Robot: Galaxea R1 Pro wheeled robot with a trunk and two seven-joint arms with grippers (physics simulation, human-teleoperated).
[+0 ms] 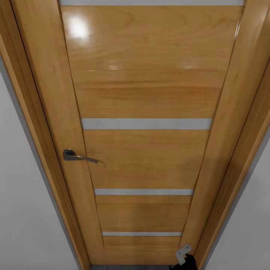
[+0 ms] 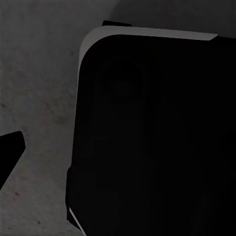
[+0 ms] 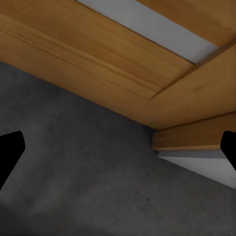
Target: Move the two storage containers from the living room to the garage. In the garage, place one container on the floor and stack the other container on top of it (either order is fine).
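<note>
We face a closed orange-brown wooden door (image 1: 146,150) at close range, its grey lever handle (image 1: 77,156) on the left side and pale glass strips crossing the panels, white wall (image 1: 22,210) on both sides. The right hand (image 3: 118,147) hangs low with its fingers spread wide and nothing between them, over the dark grey concrete floor (image 3: 73,162) just before the door's foot. Of the left hand one dark fingertip (image 2: 10,152) shows beside a black rounded part of our own body (image 2: 152,137), so we cannot tell whether it is open. Neither red-orange bin is in sight here; we judge they wait elsewhere. To do this step well we would back off slightly, raise one hand to the lever, press it down and clear the door's swing before driving on
</note>
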